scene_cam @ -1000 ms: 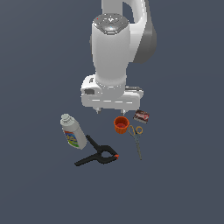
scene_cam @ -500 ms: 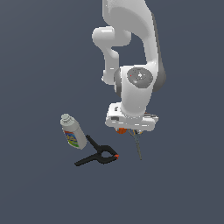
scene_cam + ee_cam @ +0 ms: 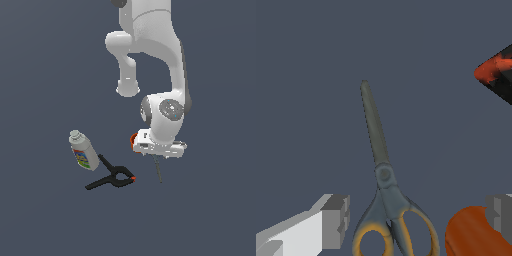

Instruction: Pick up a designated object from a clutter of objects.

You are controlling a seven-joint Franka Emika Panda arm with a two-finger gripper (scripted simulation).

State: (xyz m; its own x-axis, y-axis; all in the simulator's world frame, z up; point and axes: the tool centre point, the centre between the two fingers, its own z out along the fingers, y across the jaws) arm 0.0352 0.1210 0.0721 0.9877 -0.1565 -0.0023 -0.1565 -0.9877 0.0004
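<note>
The arm has come down and swung toward the exterior view's right since a second ago: then the wrist hung above the clutter with the orange cup and the small box in plain sight, and now the white hand sits low over that spot, hiding the box and all but a sliver of the orange cup point(image 3: 134, 141). The gripper point(image 3: 417, 220) stands wide, one grey finger point(image 3: 336, 220) on each side of the handles of the scissors point(image 3: 382, 172), neither touching them. The scissors lie flat on the dark floor, shut, their long axis running from the loops under the hand out to the blade tip; in the exterior view the blades point(image 3: 158, 171) stick out below the hand, pointing toward the viewer and slightly to that view's right. They are slim, with thin dull-grey blades, a round pivot screw, and yellow-orange loop handles shading to grey near the pivot. The orange cup point(image 3: 476, 234) sits just beside the handles, by the other finger. The black clamp point(image 3: 112, 178) and the white bottle point(image 3: 83, 151) lie unmoved, well off to the exterior view's left.
</note>
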